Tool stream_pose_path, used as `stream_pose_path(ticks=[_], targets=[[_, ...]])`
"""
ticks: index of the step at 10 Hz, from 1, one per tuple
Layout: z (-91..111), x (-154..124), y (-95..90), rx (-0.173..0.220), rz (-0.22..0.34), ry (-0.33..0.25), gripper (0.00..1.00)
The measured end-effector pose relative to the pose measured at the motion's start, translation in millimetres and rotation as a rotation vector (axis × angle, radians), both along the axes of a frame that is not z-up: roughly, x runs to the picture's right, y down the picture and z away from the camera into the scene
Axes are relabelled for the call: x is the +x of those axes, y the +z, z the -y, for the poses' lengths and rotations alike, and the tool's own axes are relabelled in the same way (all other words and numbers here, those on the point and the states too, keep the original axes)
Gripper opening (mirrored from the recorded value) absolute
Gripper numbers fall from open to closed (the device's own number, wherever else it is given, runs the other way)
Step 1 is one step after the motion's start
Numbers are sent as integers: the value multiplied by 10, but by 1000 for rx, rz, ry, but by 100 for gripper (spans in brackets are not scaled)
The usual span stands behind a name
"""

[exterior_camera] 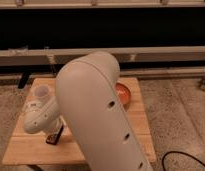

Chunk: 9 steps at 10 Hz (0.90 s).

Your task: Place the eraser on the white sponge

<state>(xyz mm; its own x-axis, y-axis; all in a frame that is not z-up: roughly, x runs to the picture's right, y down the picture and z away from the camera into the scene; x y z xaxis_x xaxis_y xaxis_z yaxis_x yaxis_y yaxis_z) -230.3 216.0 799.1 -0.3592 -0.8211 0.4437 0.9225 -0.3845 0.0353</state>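
My gripper (55, 136) is the dark tip below the white wrist (40, 112), low over the front left part of the wooden table (26, 149). I cannot make out an eraser apart from the dark tip. The white sponge is out of view, perhaps hidden behind my large white arm (96, 110), which covers the middle of the table.
An orange bowl (124, 94) sits at the table's right side, half hidden by the arm. A pale rail (156, 51) and a dark wall run behind the table. A black cable (183, 159) lies on the speckled floor at the lower right.
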Motion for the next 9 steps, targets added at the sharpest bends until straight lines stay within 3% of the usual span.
stream_pose_path(ticks=[2, 4, 9], targets=[[-1, -14, 3, -4, -5, 6, 100], [-45, -120, 69, -55, -1, 17, 100], [-176, -153, 228, -139, 39, 47, 100]])
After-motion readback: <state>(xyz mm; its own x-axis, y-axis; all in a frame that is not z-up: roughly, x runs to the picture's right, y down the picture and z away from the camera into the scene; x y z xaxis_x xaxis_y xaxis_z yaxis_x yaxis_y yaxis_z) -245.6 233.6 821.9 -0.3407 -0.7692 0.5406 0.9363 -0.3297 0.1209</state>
